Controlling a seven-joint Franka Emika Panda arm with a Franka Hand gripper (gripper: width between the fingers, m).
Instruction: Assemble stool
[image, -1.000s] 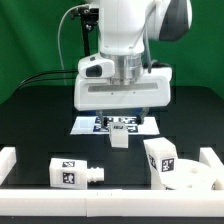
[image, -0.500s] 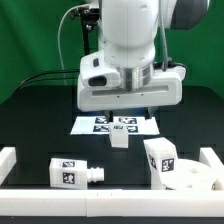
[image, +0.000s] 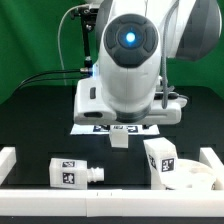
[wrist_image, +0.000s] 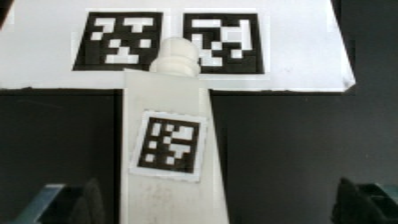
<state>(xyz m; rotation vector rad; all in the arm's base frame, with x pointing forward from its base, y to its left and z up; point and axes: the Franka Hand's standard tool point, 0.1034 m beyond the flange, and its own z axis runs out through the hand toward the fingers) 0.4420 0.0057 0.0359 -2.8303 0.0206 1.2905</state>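
Observation:
A white stool leg with a square tag lies on the black table, its peg end reaching over the marker board. My gripper is open above it, with dark fingertips either side of the leg and not touching it. In the exterior view this leg shows just under my hand. A second leg lies at the front left. The round seat sits at the front right, with another leg upright on it.
White border rails run along the front, the exterior view's left and right. The marker board lies behind the middle leg. Black cables hang behind the arm.
My arm has tilted forward over the middle leg, so its blue-lit joint now faces the exterior camera. The parts have not moved.

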